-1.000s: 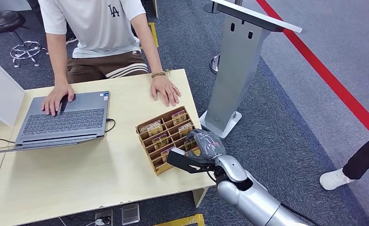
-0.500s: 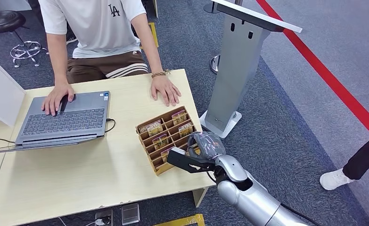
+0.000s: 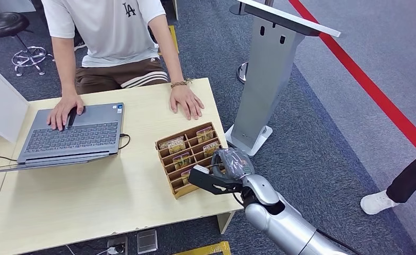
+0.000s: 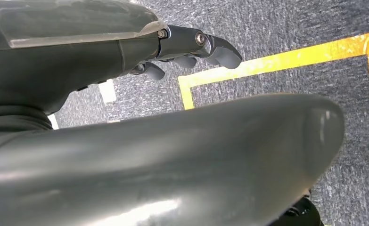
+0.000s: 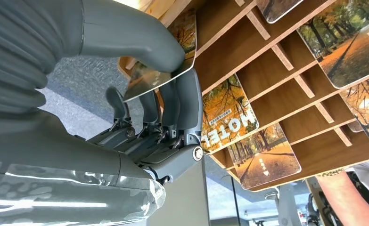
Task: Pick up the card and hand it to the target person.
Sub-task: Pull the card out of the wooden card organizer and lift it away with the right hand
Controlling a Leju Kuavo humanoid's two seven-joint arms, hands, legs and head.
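Pinching one thin card with an orange autumn-tree picture (image 5: 173,52) between the thick grey thumb and the dark fingers of the right hand (image 3: 221,172), right at the near corner of the brown wooden card rack with many slots (image 3: 166,151) on the pale wooden table (image 3: 88,186). Looks about a third done: card gripped, but not yet clear of the rack. Left to do: lifting it out and passing it to the person in the white T-shirt (image 3: 110,32) sitting behind the grey laptop (image 3: 73,133). Flat, shiny, with rounded corners, like the other cards marked HOTEL. Hanging over grey carpet with yellow tape, the left hand (image 4: 187,47), fingers curled a little, holding nothing.
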